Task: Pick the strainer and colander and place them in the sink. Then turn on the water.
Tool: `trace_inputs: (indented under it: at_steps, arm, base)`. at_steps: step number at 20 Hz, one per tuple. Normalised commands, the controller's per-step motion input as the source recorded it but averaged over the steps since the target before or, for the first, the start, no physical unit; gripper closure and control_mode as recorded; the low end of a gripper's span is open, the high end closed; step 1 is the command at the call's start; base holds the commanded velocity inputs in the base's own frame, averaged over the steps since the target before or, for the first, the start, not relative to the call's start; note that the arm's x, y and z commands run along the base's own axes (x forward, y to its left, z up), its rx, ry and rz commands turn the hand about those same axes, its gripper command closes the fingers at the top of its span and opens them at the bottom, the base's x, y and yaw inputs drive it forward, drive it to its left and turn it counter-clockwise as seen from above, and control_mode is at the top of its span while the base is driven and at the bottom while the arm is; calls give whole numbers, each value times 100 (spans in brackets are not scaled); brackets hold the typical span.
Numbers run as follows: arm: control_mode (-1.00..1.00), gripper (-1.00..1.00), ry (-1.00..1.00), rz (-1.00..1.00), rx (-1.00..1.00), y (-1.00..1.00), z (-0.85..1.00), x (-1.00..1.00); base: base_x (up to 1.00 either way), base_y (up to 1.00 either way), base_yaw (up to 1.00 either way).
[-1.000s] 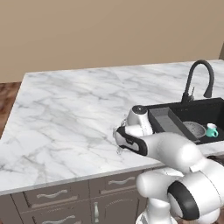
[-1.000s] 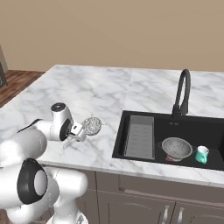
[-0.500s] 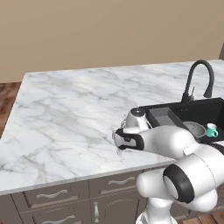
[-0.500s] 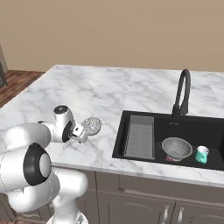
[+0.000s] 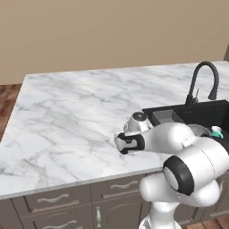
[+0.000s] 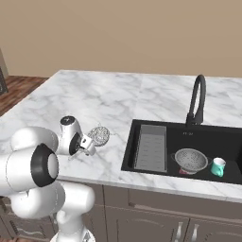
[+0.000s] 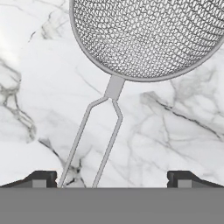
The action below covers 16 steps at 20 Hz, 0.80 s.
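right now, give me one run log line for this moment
step: reach for strainer | gripper: open, astride handle | strainer: on counter | colander: in sink | water: off

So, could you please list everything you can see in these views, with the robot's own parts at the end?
strainer: one, silver mesh with a wire handle, lying on the counter left of the sink, handle running between the fingertips.
colander: one, grey perforated metal, inside the sink.
cup: one, teal, in the sink beside the colander.
sink: one, black, recessed in the counter, no water running.
rack: one, grey ribbed, at the sink's left end.
faucet: one, black arched, behind the sink.
counter: one, white marble over grey drawers.
gripper: one, dark tips, open, low over the strainer handle.
arm: one, white with dark joints.
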Motion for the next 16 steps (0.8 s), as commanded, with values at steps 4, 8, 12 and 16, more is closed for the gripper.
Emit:
trace_inputs:
  at_steps: [4,8,12,16]
  arm:
    - [-100,-100,0,0,0,0,-13,13]
    - [-100,-100,0,0,0,0,-14,15]
    - [-100,-100,0,0,0,0,-13,21]
    - [-100,-100,0,0,0,7,-13,25]
  base:
    - [0,0,0]
    - [0,0,0]
    - [0,0,0]
    - [0,0,0]
